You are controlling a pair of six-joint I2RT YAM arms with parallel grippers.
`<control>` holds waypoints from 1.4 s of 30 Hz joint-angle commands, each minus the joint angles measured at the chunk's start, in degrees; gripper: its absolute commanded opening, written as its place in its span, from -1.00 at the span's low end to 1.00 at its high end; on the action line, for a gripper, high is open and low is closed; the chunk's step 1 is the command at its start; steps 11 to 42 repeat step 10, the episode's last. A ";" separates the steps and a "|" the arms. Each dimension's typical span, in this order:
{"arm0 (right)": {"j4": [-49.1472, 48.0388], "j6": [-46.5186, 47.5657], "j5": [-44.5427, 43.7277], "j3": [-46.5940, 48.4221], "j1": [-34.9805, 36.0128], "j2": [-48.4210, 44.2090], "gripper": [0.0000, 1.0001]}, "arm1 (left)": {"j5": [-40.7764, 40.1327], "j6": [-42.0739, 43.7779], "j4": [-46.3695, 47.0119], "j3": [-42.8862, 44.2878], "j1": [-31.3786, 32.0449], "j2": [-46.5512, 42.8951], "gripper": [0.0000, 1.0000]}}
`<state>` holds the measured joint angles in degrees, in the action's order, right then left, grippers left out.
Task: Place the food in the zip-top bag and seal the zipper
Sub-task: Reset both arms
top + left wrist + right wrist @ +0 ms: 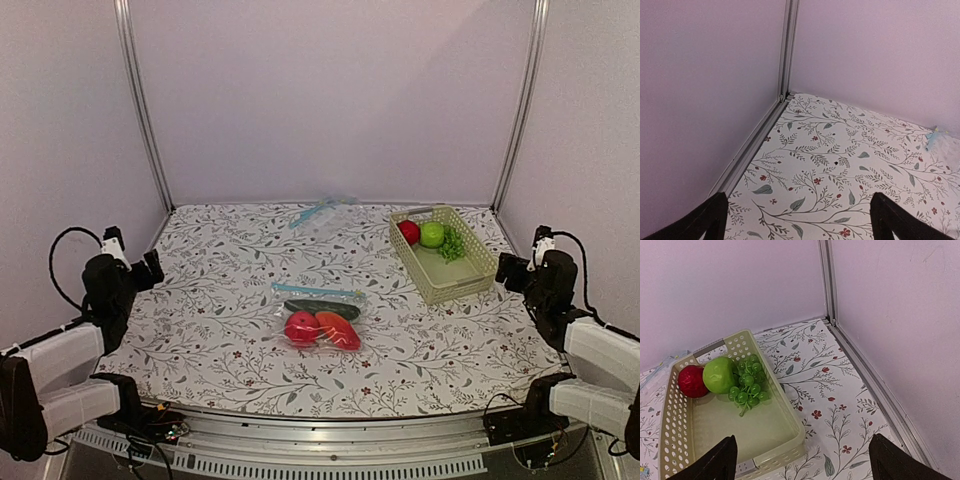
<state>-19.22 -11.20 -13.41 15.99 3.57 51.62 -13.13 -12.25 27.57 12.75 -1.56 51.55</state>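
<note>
The zip-top bag (pixel 322 318) lies flat at the table's middle. Inside it are a round red fruit (pixel 300 327), an orange-red oval piece (pixel 339 330) and a dark green cucumber (pixel 322 309). Its light blue zipper (pixel 318 291) runs along the bag's far edge; I cannot tell whether it is sealed. My left gripper (pixel 152 270) is open and empty at the far left, well away from the bag; in its wrist view (pixel 797 222) it is over bare tablecloth. My right gripper (pixel 503 268) is open and empty at the far right, by the basket (pixel 802 462).
A pale green basket (pixel 470 285) at the back right holds a dark red fruit (pixel 691 381), a bright green apple (pixel 720 374) and a grape bunch (pixel 747 385). A second clear bag with a blue strip (pixel 318 212) lies by the back wall. Walls and metal posts enclose the table.
</note>
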 commanded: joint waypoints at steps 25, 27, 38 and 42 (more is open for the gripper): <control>-3.71 0.92 -1.14 -0.91 -0.41 -0.08 0.84 | -0.63 1.68 1.70 -0.58 -0.20 0.56 0.99; -3.71 0.92 -1.14 -0.91 -0.41 -0.08 0.84 | -0.63 1.68 1.70 -0.58 -0.20 0.56 0.99; -3.71 0.92 -1.14 -0.91 -0.41 -0.08 0.84 | -0.63 1.68 1.70 -0.58 -0.20 0.56 0.99; -3.71 0.92 -1.14 -0.91 -0.41 -0.08 0.84 | -0.63 1.68 1.70 -0.58 -0.20 0.56 0.99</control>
